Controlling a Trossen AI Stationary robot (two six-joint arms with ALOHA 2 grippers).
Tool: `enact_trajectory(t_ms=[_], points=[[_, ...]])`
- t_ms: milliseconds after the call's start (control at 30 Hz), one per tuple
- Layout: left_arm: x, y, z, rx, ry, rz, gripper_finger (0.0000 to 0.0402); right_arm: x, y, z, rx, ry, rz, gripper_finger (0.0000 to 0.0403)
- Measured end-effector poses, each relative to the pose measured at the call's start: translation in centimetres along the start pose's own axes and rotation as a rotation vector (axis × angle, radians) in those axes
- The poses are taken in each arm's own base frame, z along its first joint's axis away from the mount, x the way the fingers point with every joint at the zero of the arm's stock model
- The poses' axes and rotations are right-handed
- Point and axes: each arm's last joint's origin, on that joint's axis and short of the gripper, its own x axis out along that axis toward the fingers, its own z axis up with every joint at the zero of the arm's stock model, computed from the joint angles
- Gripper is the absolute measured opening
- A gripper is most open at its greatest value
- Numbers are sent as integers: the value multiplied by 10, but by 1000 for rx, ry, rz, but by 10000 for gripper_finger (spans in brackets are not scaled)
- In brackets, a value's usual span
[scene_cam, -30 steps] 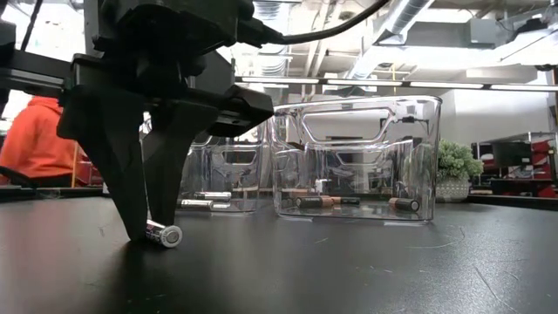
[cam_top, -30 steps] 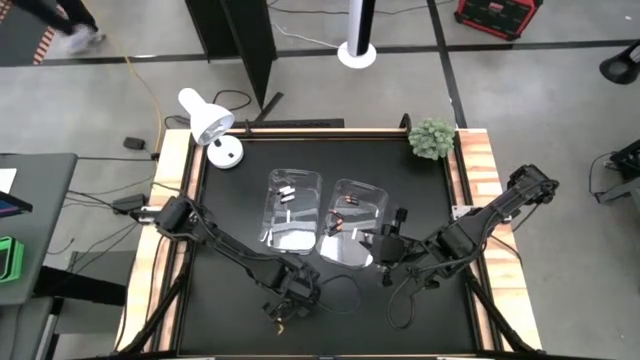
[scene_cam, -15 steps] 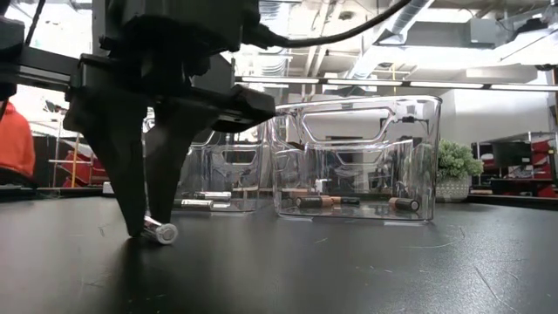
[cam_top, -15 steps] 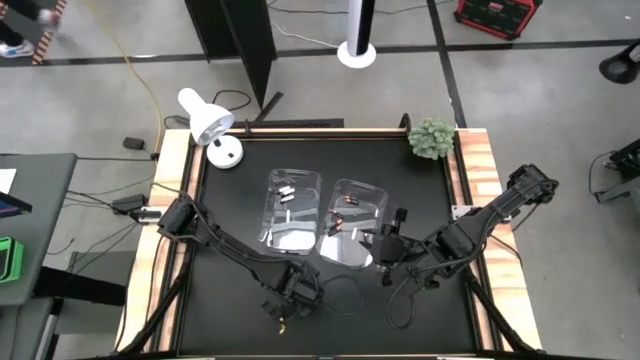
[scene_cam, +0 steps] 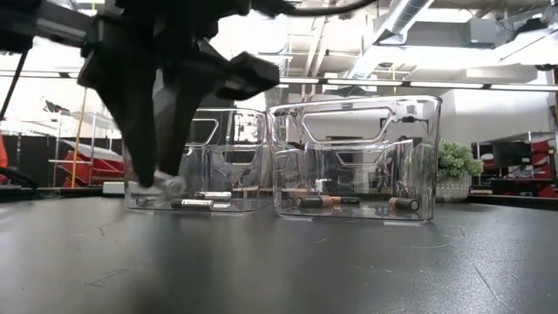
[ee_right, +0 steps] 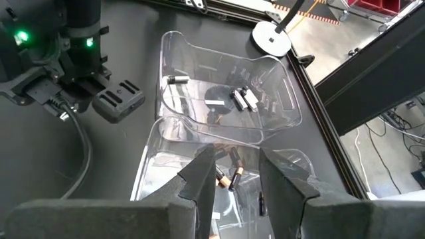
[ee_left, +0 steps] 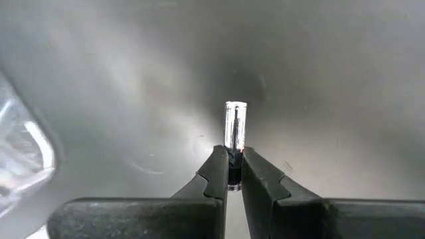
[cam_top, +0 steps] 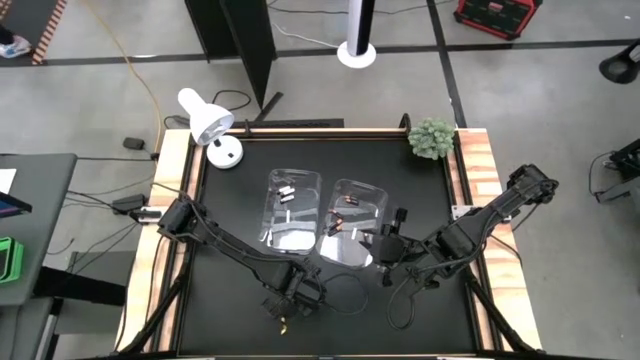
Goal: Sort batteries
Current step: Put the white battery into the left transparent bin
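One silver battery [ee_left: 235, 129] pinched end-on between closed left tool [ee_left: 234, 174] fingers, protruding forward, clear of table [ee_left: 332, 79].

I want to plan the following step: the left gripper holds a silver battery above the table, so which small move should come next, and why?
Probably carry it toward the left clear bin. The left gripper is shut on the silver battery, already lifted off the table, and that bin holds the other silver batteries.
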Motion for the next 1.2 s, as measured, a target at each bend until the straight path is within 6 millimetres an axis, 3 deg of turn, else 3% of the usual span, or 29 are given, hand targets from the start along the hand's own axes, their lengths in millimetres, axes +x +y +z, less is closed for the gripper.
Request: enact_trajectory(t_ms=[400,633,833,1067,1200], points=[[-43,10,6,-24,-5,68,15,0,0,0,-6,2,0,132],[-90,19,-10,-98,-80,171,15,0,0,0,-7,2,1,132],[-122,36,-36,-234,-71,250,15,0,0,0,-6,2,1,132],[-122,62,-57,-362,-2,255,14,-2,1,-1,-9,0,5,132],[-113,76,-68,-422,23,257,14,-2,2,-1,-11,-2,8,132]])
